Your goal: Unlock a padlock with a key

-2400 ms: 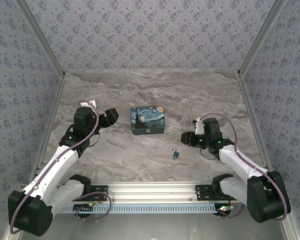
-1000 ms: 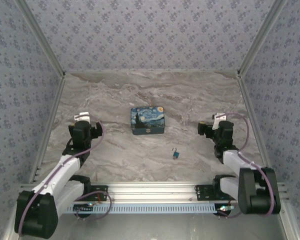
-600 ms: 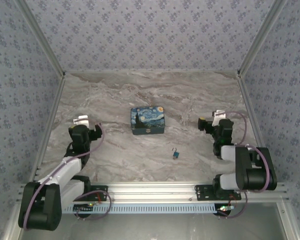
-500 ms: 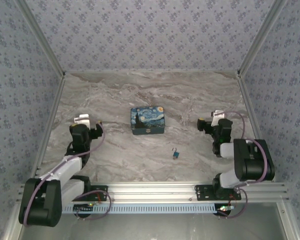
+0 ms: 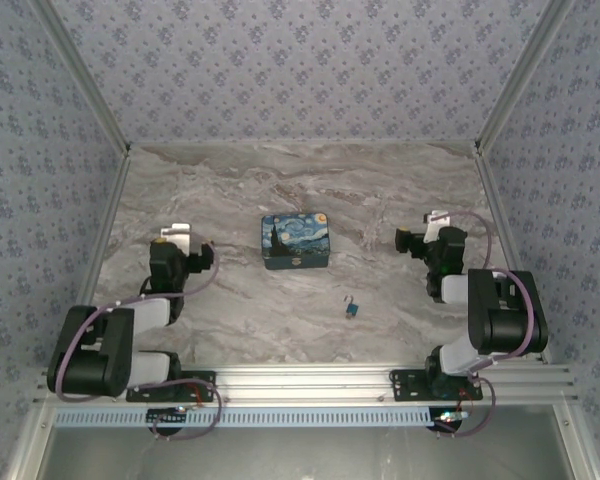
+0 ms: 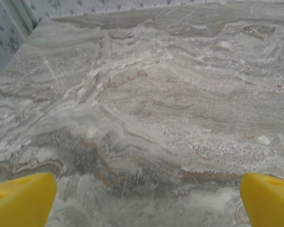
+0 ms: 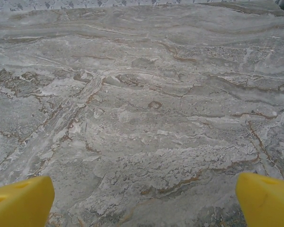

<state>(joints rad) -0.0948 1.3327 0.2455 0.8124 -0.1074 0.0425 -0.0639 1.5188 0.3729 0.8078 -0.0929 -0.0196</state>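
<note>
The tiny teal-blue padlock [image 5: 351,309] with its thin silvery shackle lies on the marble table [image 5: 280,185], in front of and to the right of the printed box. My left gripper [image 5: 202,257] hangs low at the left, well away from the padlock. Its yellow fingertips [image 6: 20,198] are spread wide in the left wrist view, where the gripper [image 6: 146,208] has only bare marble between them. My right gripper [image 5: 406,241] sits at the right, also apart from the padlock. In the right wrist view this gripper [image 7: 142,208] is open over bare marble. The key is out of view.
A blue-and-yellow Starry Night box [image 5: 295,241] stands at the table's middle. Patterned walls close in the back and both sides. Both arms are folded back near the aluminium rail [image 5: 300,382] at the near edge.
Both arms have pulled back from the middle and folded up over their bases, their grippers drawing outward and opening wider. The padlock and the box have not moved.
</note>
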